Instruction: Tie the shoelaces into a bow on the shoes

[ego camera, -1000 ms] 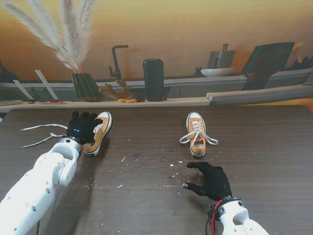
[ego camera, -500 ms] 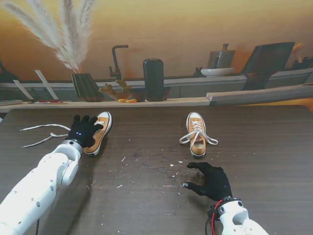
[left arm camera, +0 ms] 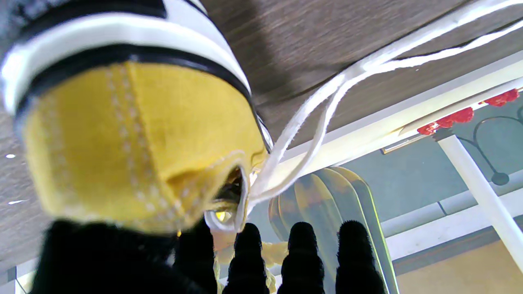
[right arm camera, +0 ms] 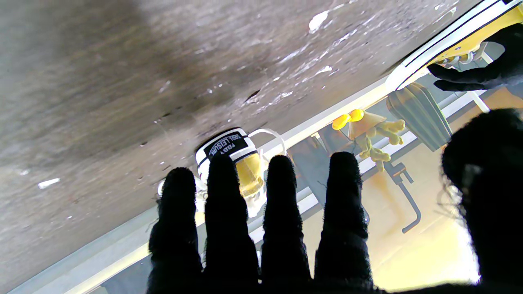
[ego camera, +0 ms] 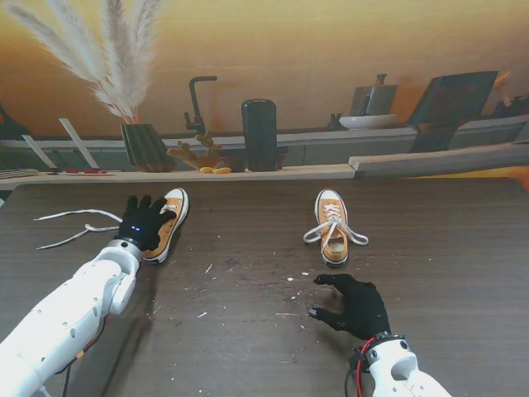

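Note:
Two orange canvas shoes stand on the dark wooden table. The left shoe has loose white laces trailing off to the left. My left hand lies against that shoe's heel side with its fingers apart and extended. In the left wrist view the heel fills the picture, the laces run away from it, and the fingertips reach past it. The right shoe wears a tied bow. My right hand is nearer to me than that shoe, open and curled over the table.
White scraps litter the table between the shoes. A ledge along the far edge carries a striped vase with pampas grass, a black cylinder and a dark faucet.
My left hand has moved lower at the left shoe, its fingers still spread. The left forearm has shifted slightly. The right hand has barely moved.

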